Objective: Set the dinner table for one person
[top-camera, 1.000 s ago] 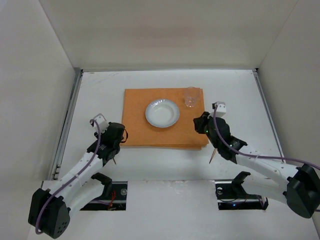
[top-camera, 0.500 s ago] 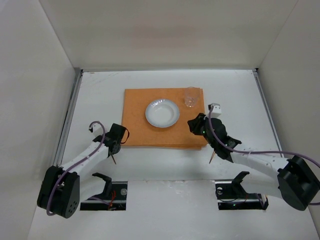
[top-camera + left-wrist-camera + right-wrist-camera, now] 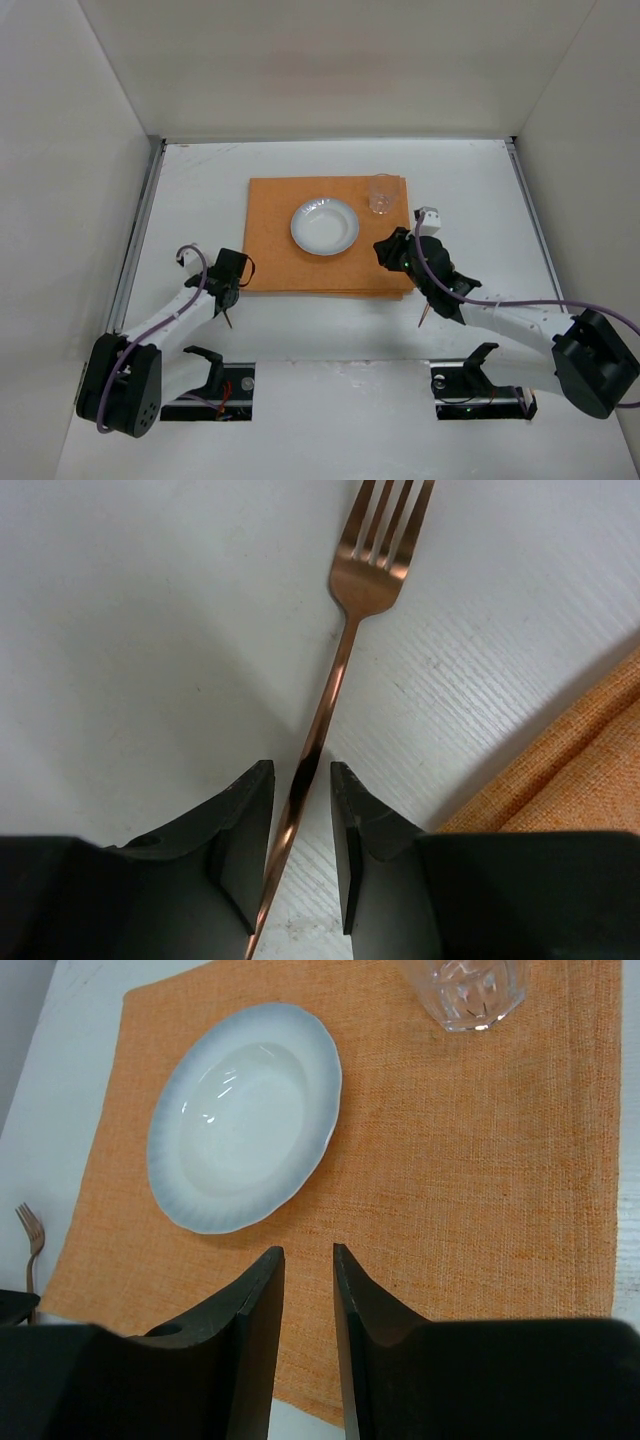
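**Fork lies beside the mat**

The table [image 3: 200, 185] spreads under everything we see, with the orange mat [image 3: 270, 235] at its middle. On the mat sit a white plate [image 3: 325, 226] and, at the far right corner, a glass [image 3: 382, 194]. Our left gripper [image 3: 301, 770] straddles the handle of a copper fork [image 3: 340, 670] lying on the table just left of the mat. Its jaws are slightly spread, with a sliver of table showing either side of the handle. Our right gripper [image 3: 308, 1255] hangs over the mat's near right part — jaws narrowly parted, mat showing through the gap.

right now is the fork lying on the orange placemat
No, the fork lies on the white tabletop, just beside the edge of the orange placemat.
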`<state>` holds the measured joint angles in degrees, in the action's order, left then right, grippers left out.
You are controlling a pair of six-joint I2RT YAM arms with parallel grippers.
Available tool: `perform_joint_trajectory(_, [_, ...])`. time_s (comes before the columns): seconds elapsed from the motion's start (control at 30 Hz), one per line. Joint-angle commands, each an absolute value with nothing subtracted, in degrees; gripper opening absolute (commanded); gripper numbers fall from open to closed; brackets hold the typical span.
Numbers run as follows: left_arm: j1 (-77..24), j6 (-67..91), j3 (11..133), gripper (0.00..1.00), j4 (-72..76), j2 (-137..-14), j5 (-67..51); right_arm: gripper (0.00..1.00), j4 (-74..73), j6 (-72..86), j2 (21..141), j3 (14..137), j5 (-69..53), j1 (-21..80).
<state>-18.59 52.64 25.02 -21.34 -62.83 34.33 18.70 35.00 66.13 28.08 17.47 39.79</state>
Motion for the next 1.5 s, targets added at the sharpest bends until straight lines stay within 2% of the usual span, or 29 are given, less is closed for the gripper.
perform_joint_trajectory(0.0, [-18.1,52.5,23.4,0.25,-21.0,-62.1,33.2,0.32,22.5,35.6,64.7,28.2,17.0,39.9])
perform_joint_trajectory(0.2, [-17.0,53.0,21.6,0.14,-19.1,-60.0,33.0,0.34,22.7,35.7,65.4,28.1,17.1,39.1])
perform_joint_trajectory(0.33, [-16.5,52.2,19.7,0.09,-17.0,-54.9,32.9,0.43,22.7,35.9,65.9,28.1,17.0,38.6])
perform_joint_trajectory(0.47, [-16.9,50.3,21.0,0.06,-17.7,-51.9,33.3,0.5,23.2,36.0,65.0,27.2,17.8,37.9])
perform_joint_trajectory(0.8, [-20.2,40.2,33.1,0.03,-24.7,-49.6,37.2,0.54,23.7,36.2,67.8,28.0,17.3,38.2])
perform_joint_trajectory(1.0, [-25.4,32.7,41.8,0.04,-20.3,-59.3,36.9,0.54,23.9,36.2,67.6,27.9,17.2,38.1])
perform_joint_trajectory(1.2, [-30.9,22.2,48.1,0.04,-11.0,-73.0,28.5,0.55,23.6,36.5,67.8,27.7,17.2,37.4])
perform_joint_trajectory(1.47, [-32.7,15.5,53.5,0.04,-0.8,-84.8,23.9,0.55,23.9,36.0,68.4,27.9,17.7,37.4])
